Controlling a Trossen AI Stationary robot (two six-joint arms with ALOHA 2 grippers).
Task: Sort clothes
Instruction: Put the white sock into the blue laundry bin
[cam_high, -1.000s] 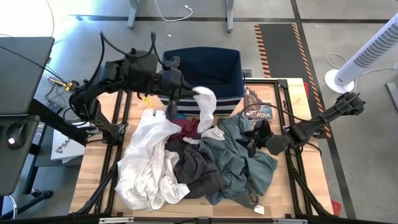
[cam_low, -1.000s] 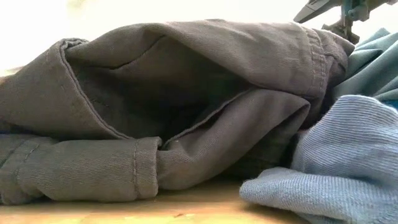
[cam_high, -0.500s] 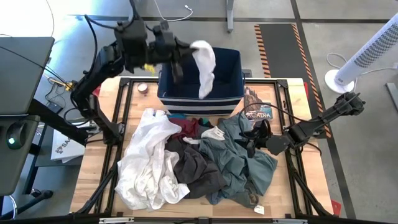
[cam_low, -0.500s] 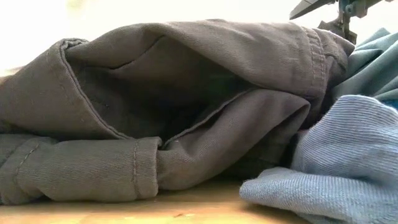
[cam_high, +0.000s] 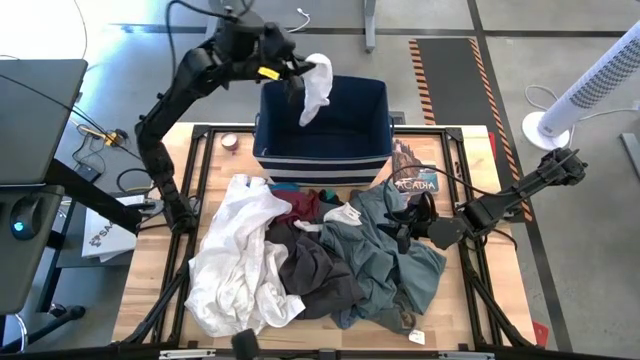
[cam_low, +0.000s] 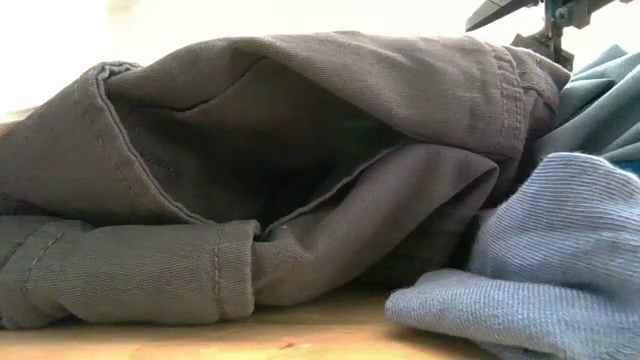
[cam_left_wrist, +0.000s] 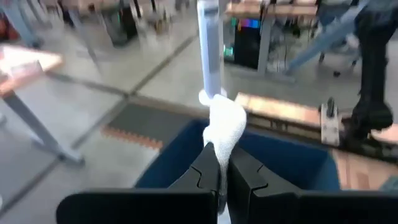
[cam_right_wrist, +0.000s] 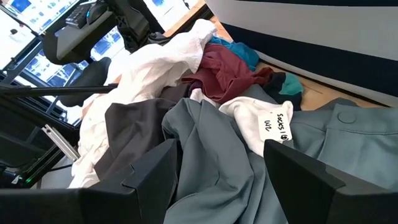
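My left gripper (cam_high: 296, 78) is shut on a small white piece (cam_high: 316, 86) that it holds above the navy bin with white stripes (cam_high: 325, 150) at the table's far edge. The other clothes lie heaped on the table: a white garment (cam_high: 240, 255), dark grey-brown trousers (cam_high: 315, 272), a grey-green shirt (cam_high: 385, 262), a maroon piece (cam_right_wrist: 224, 70) and a bright blue piece (cam_right_wrist: 235, 48). My right gripper (cam_high: 403, 228) hovers open over the grey-green shirt (cam_right_wrist: 217, 146), beside a white piece with a paper label (cam_right_wrist: 273, 123). My left gripper pinches one end of the white piece (cam_left_wrist: 219, 146) between its two fingers. They come nearly level from the table's left. The piece is lifted clear and hangs loose past the fingertips over the bin's opening.
A booklet (cam_high: 412, 172) lies to the right of the bin and a small round thing (cam_high: 230, 142) to its left. In the low view the trousers (cam_low: 300, 150) and a striped blue-grey fabric (cam_low: 545, 265) fill the front. A white fan (cam_high: 590, 85) stands on the floor.
My left gripper has swung from the pile's far side toward the table's far edge, over the bin. It has carried the white piece along, which has swung under it and now hangs over the bin's opening. The heap has kept still.
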